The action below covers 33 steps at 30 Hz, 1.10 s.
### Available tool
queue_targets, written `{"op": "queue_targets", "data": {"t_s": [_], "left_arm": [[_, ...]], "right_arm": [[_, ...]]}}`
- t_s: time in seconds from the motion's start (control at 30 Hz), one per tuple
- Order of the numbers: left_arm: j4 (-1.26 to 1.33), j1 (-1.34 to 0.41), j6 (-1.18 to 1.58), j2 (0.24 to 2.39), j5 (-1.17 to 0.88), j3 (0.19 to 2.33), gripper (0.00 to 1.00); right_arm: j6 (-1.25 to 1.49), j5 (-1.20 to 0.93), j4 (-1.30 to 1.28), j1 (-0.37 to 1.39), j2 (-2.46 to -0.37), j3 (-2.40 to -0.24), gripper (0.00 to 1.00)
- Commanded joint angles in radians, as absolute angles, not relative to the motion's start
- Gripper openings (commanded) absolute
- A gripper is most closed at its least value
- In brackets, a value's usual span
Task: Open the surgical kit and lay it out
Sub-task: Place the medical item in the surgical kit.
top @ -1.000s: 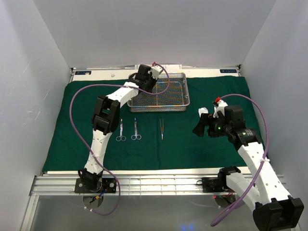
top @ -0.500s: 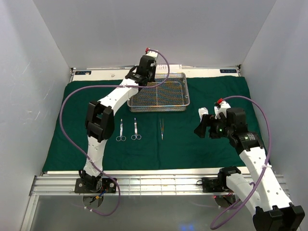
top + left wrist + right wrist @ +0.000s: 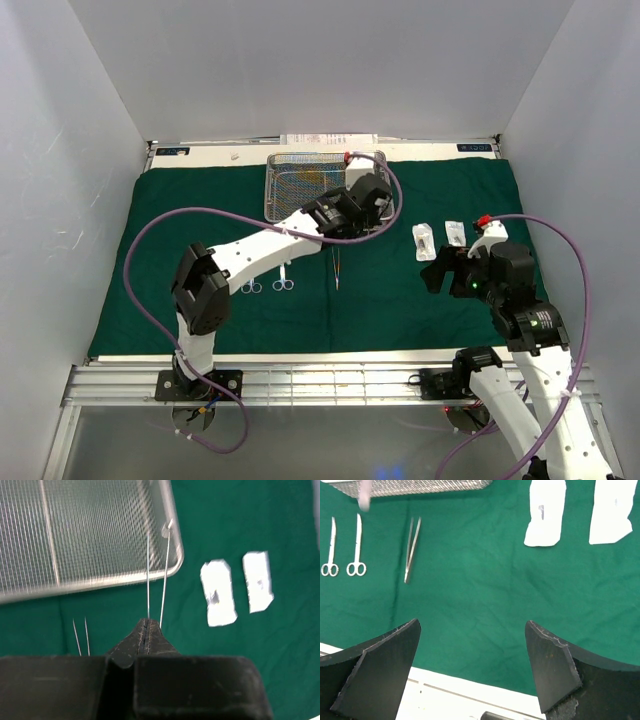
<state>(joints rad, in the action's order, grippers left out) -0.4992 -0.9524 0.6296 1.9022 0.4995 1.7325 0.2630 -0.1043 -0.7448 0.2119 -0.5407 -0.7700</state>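
**Item:** surgical kit, unwrapped, layout partly complete.

**Cloth wrap** (image 3: 150,260): dark green, spread flat over the tabletop (image 3: 420,150). It is soft and probably rucks if anything is dragged across it.

**Wire-mesh tray** (image 3: 300,185): silver, rectangular, at the far centre of the cloth. Its contents cannot be made out.

**First scissors** (image 3: 329,547) and **second scissors** (image 3: 356,545): side by side on the cloth in front of the tray, handles toward the near edge.

**Laid tweezers** (image 3: 411,550): flat on the cloth, just right of the scissors and apart from them.

**First packet** (image 3: 545,512) and **second packet** (image 3: 612,510): white, flat, side by side on the cloth to the right of the tray.

**Held tweezers** (image 3: 148,575): pinched at one end, both prongs pointing outward over the tray's near right corner.

**Left claw** (image 3: 147,625): jaws pressed together on the held tweezers.

**Right claw** (image 3: 472,625): jaws spread wide with nothing between them, hanging over bare cloth near the packets.

**Handling (judged):**
- The tweezers are light, thin, springy steel, probably slick.
- Gripping the joined end, as here, suits them better than squeezing the prongs.
- Set-down wants a low, gentle release so they do not bounce or roll.
- The packets are light and flimsy, so take them by an edge.
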Motion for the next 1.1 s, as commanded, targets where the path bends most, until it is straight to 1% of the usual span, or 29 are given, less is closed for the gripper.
{"op": "queue_targets", "data": {"t_s": [0.0,0.17,0.37,0.57,0.87,1.07], "left_arm": [[-0.575,-0.989,0.819,1.858,0.584,1.675,0.0],[-0.614,-1.048,0.988,1.884,0.626,1.611,0.0],[-0.638,-1.068,1.037,1.963,0.652,1.598,0.0],[-0.621,-1.066,1.025,2.023,0.615,1.598,0.0],[-0.557,-1.055,0.985,2.01,0.589,1.505,0.0],[-0.548,-1.052,0.934,2.029,0.568,1.508,0.0]], "right_arm": [[0.279,-0.061,-0.798,0.218,-0.519,-0.804,0.9],[0.281,-0.081,-0.808,0.229,-0.495,-0.795,0.9],[0.268,-0.069,-0.824,0.25,-0.489,-0.799,0.9],[0.256,-0.061,-0.827,0.267,-0.491,-0.801,0.9],[0.239,-0.043,-0.827,0.282,-0.5,-0.798,0.9],[0.233,-0.037,-0.821,0.29,-0.508,-0.793,0.9]]}}
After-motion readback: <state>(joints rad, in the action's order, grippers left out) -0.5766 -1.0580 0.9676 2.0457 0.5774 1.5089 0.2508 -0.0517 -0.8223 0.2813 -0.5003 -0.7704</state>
